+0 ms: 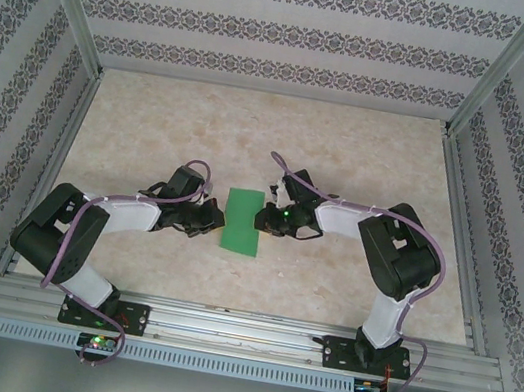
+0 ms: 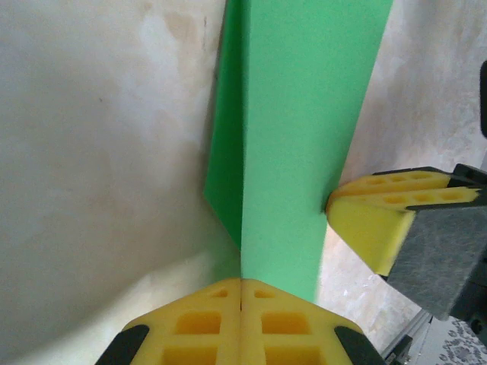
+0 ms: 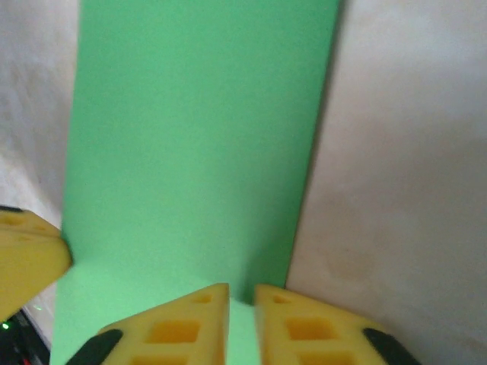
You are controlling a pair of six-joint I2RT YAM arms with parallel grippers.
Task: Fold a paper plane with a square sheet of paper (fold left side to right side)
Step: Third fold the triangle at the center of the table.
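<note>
Square sheet of paper (image 1: 242, 221), folded narrow, lies mid bench (image 1: 152, 126). My left tool (image 2: 241, 293) pinches its left edge; my right tool (image 3: 241, 300) stands slightly spread at its right edge. I'd keep the edges aligned and press the crease flat.

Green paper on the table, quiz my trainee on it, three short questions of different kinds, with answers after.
1. True or false: the green paper lies between the left gripper and the right gripper.
2. Which gripper stands slightly open? A left, B right, C both.
3. Fill in: seen from above, the paper's outline is a narrow ____.
Key: 1 true; 2 B; 3 rectangle.
</note>
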